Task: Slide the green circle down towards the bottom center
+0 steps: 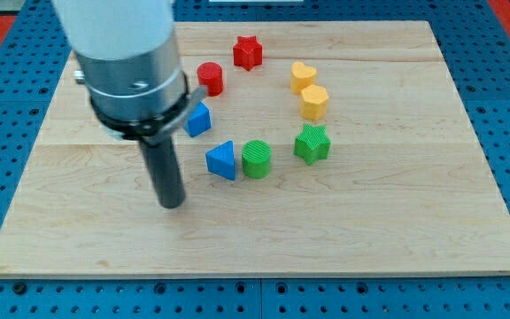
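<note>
The green circle (257,159) is a short green cylinder near the middle of the wooden board (397,230). A blue triangle (222,159) stands just to its left. A green star (312,143) stands a little to its right. My tip (173,203) rests on the board to the left of and slightly below the blue triangle, well apart from the green circle.
A blue block (199,119) is partly hidden behind the arm. A red cylinder (210,78) and a red star (248,51) stand near the view's top. A yellow heart (304,74) and a yellow hexagon (314,101) stand at upper right.
</note>
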